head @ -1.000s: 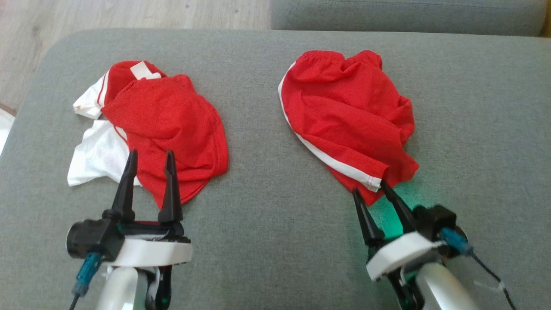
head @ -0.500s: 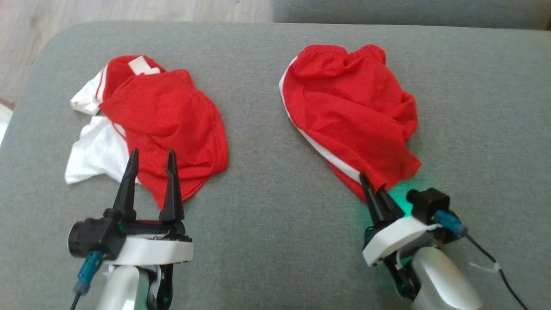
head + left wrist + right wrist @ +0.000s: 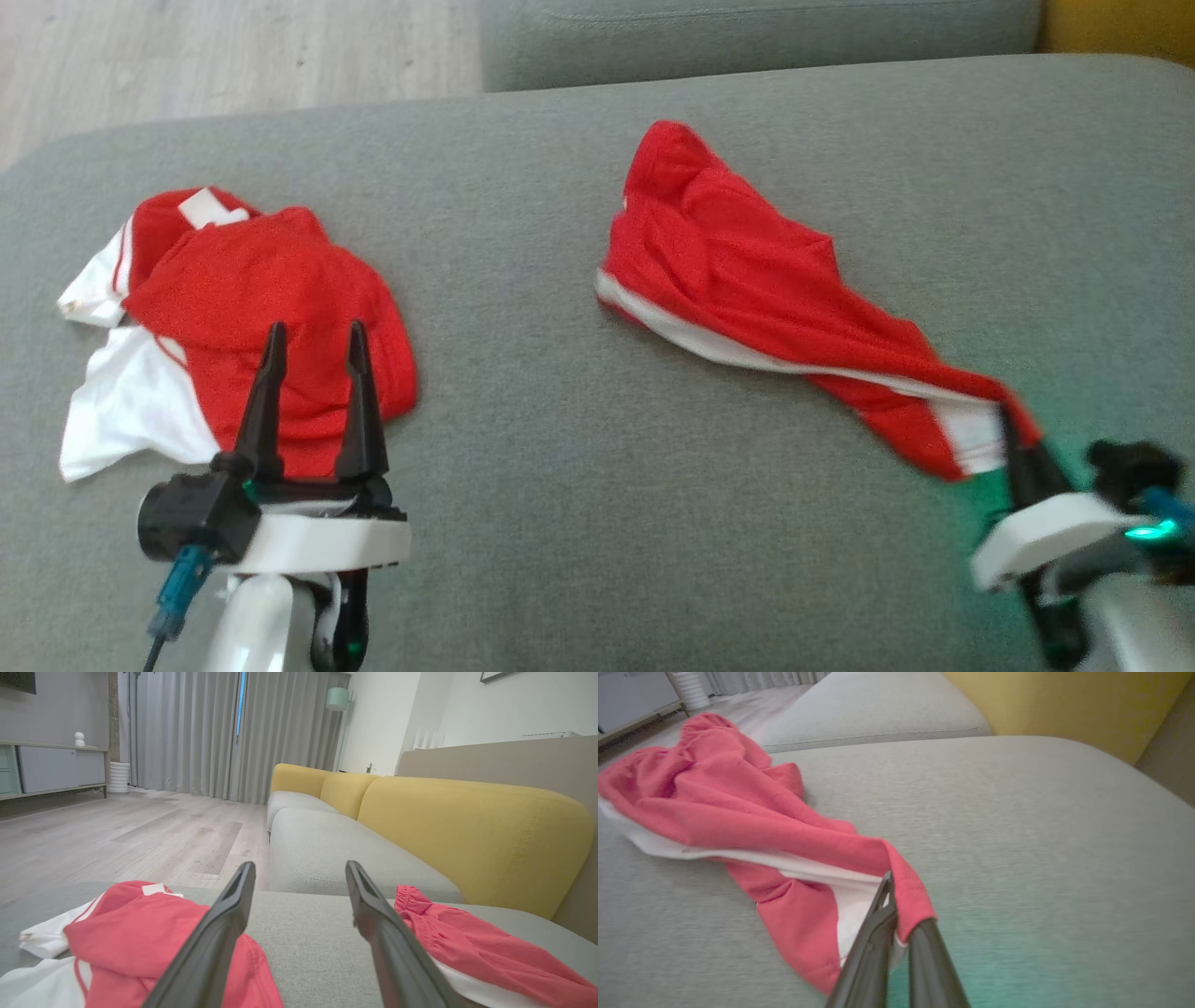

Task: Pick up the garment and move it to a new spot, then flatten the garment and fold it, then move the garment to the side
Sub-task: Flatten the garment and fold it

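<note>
Head view: the right hand (image 3: 1016, 429) is closed tight and pinching the near corner of the red shorts (image 3: 738, 271). The shorts are lying on the right side of the grey sofa (image 3: 560, 485). They are stretching in a long line from the pinched corner toward the back of the seat. Most of the cloth is resting on the sofa, and just the held corner is lifting a little.

The left hand (image 3: 313, 336) is wide open and holding nothing. It is hanging over the near edge of a red and white shirt (image 3: 252, 289) on the left side, well apart from the shorts.

I am thinking this is the first step, picking up the shorts to move them to a new spot. Next, the right hand is going to open and let go of the corner, leaving the shorts on the sofa. After that, the shorts are going to need smoothing flat, and the open left hand could help there.
</note>
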{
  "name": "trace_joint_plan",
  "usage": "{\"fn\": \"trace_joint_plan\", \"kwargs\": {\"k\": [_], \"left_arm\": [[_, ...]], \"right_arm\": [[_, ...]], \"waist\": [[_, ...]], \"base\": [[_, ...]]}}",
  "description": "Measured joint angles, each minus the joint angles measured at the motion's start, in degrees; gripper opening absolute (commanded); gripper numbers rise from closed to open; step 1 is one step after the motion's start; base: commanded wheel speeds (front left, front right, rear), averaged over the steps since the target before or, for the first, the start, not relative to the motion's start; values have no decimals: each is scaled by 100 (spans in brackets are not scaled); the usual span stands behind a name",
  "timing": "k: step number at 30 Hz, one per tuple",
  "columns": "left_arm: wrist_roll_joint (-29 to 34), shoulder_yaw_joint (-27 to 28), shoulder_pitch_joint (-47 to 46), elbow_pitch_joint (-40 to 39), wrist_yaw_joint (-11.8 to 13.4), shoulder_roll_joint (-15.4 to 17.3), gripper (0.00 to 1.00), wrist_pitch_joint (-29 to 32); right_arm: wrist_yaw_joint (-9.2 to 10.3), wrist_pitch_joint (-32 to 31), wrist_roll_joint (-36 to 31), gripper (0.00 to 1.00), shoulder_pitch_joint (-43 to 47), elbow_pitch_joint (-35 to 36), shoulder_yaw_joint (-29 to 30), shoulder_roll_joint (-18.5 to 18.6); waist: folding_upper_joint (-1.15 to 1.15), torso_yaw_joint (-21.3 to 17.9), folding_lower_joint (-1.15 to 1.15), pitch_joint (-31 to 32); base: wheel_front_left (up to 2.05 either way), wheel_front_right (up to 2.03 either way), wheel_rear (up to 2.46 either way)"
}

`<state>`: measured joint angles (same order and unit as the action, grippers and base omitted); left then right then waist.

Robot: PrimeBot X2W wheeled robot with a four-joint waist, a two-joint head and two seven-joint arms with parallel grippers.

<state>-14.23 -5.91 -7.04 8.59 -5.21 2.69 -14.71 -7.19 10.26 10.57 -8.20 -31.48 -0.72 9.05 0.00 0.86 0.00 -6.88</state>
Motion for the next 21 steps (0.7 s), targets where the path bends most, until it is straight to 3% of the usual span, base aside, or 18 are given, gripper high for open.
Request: {"fn": "trace_joint_plan", "kwargs": {"k": [5,6,7,17,21], "left_arm": [[-1,-62,0,-5,26,1,100,0],[-1,-83,-1,-5,26,1,100,0],[-1,-113,0,-5,26,1,100,0],[0,-135,1,-3,25,1,100,0],[0,-133,1,-19,23,1,100,0]], "right_arm": [[0,-437,-224,0,1,166,630,280],[0,-488,-290,24,1,167,749,280],[0,-494,-328,100,-5,186,875,256],[0,-231,-1172,100,-93,740,1525,-312],[0,189,-1178,100,-81,1173,1363,-499]], "waist": [[0,-146,0,57],[0,-158,0,55],[0,-166,0,47],[0,-255,0,27],[0,-294,0,46]], "base": [[0,0,0],[0,0,0],[0,0,0],[0,0,0],[0,0,0]]}}
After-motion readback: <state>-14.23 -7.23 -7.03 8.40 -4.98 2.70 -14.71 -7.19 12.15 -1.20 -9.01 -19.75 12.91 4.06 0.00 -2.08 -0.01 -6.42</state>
